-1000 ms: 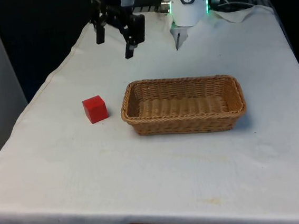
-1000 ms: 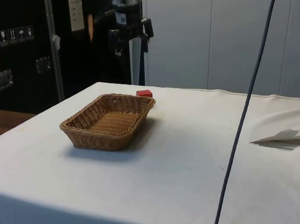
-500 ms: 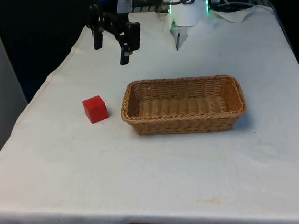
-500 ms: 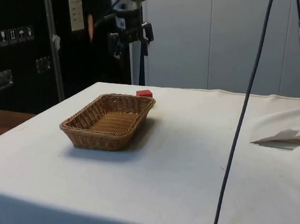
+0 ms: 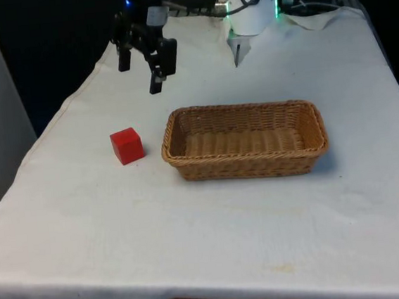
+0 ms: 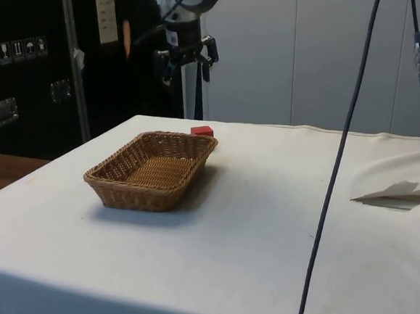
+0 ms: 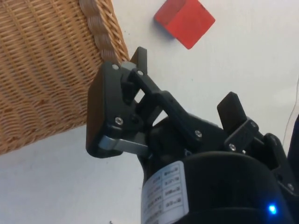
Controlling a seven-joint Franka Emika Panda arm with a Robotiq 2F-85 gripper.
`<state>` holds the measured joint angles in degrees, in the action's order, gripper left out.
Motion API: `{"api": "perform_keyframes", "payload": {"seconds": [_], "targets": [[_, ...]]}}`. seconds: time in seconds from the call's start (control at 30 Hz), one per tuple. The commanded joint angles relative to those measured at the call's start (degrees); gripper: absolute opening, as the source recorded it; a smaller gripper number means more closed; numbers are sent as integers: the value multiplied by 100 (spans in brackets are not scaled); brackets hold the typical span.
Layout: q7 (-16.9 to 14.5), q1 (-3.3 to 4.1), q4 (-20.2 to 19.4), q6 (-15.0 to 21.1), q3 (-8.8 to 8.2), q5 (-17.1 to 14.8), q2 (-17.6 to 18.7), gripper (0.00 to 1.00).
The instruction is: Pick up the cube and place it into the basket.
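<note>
The red cube (image 5: 127, 145) sits on the white surface (image 5: 214, 226), just beside the wicker basket (image 5: 244, 139) on the front view's left. The end effector (image 5: 140, 67) hangs above and beyond it, fingers apart and empty. Approach step: next it needs to descend and straddle the cube.

Pincer (image 5: 140, 72) hangs spread, seemingly well above the cloth; red cube (image 5: 127, 145) sits beside basket (image 5: 247, 162).

White-clothed table (image 5: 215, 240) — red cube (image 5: 126, 145) just beside wicker basket (image 5: 244, 140), both resting directly on cloth.
</note>
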<state>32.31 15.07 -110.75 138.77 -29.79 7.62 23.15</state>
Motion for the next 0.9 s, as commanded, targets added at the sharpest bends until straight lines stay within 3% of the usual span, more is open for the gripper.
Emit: {"api": "perform_keyframes", "payload": {"seconds": [0.0, 0.07, 0.1, 0.37, 0.4, 0.47, 0.67, 0.7, 0.87], "targets": [[97, 23, -74, 189, -40, 52, 23, 100], [143, 23, -143, 304, -52, 57, 34, 100], [74, 0, -115, 195, -11, 6, 23, 100], [355, 11, -407, 802, -86, 40, 160, 100], [309, 0, -395, 710, -57, 11, 138, 100], [430, 6, -441, 945, -103, 29, 235, 100], [590, -6, -481, 1215, -143, 17, 413, 100], [539, 0, -464, 1083, -126, 11, 372, 100], [756, -11, -498, 1484, -195, 6, 607, 100]]}}
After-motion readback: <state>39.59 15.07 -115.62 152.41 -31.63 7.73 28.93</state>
